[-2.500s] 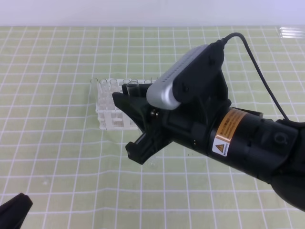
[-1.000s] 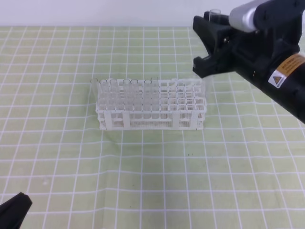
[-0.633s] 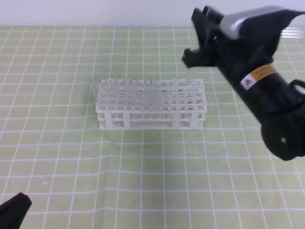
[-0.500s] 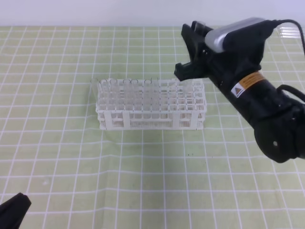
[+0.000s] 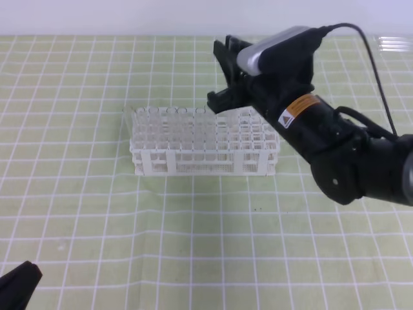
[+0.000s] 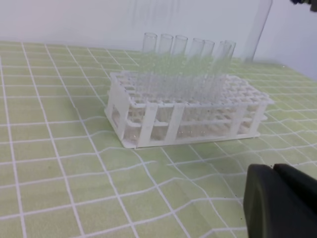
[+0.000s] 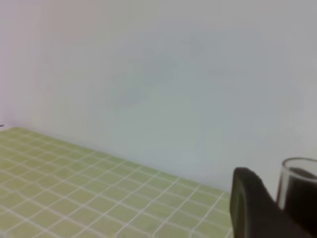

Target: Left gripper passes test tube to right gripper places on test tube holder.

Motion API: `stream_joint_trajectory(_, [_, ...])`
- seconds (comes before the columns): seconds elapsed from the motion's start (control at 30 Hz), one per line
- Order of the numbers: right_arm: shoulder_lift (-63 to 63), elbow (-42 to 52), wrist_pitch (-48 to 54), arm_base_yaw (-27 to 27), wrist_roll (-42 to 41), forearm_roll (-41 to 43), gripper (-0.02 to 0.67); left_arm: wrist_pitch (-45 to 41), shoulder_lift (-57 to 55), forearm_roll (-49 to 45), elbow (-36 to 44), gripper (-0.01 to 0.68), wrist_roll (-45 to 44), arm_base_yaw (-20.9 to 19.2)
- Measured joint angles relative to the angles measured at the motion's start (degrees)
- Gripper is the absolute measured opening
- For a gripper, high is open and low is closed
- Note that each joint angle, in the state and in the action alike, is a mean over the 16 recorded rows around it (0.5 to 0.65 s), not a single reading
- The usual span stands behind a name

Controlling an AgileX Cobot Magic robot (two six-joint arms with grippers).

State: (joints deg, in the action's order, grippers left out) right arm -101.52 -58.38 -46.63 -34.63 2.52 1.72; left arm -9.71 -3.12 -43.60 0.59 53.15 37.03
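1. Left gripper [image 5: 16,284] sits at the mat's [image 5: 77,213] near-left corner, fingers together, holding nothing.
2. Rack [image 5: 205,143] stands mid-mat; clear tubes fill its left rows.
3. Right gripper [image 5: 222,71] hangs over the rack's far edge, clamped on the tube [image 7: 297,191]. The tube's rim shows between its fingers in the wrist view; the left wrist view shows the tube [image 6: 258,29] tilted beyond the rack.
4. Risk: a tilted descent could miss the hole, strike the lattice or neighbouring tubes, and slip or crack.

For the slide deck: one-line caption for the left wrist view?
White rack with several glass tubes standing in its holes on the green grid mat; left claw low in the foreground.
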Motion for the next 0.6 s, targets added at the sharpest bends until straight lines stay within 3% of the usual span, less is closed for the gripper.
stream_joint_trajectory(0.6, [-6.6, -2.2, -1.3, -0.8, 1.1, 0.0, 0.087, 0.0, -0.1, -0.1, 0.3, -0.002, 0.0, 0.0])
